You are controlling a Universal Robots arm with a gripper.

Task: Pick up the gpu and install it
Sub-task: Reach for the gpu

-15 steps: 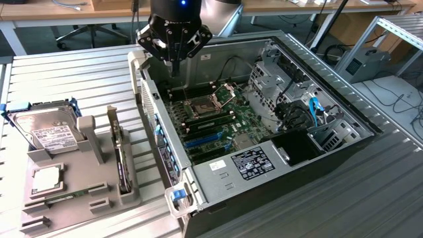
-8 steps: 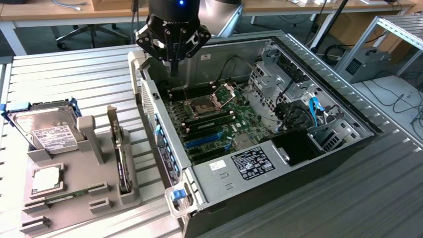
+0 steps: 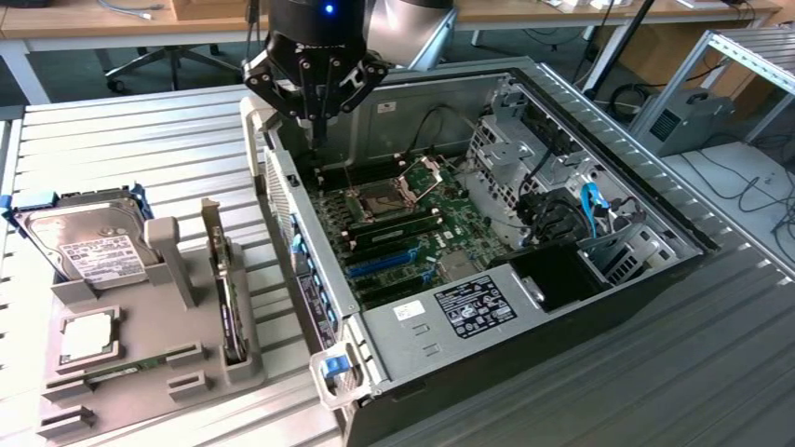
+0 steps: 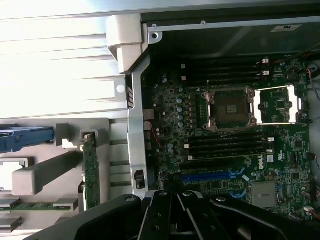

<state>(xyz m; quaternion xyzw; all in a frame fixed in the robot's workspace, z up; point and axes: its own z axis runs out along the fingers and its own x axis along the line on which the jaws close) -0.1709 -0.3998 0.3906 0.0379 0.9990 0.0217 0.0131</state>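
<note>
while the gripper [image 3: 315, 128] hangs clenched and empty over the rear edge of the open computer case [image 3: 416, 358], the gpu [image 3: 225, 279] stands on edge in the grey holder [image 3: 174, 256] outside the case, on the exterior view's left, well apart from it. risk: closed fingers cannot straddle the thin card. risk: a descent here would strike the motherboard [image 3: 397, 233]. risk: an off-centre grasp could tilt or jam the card.
</note>
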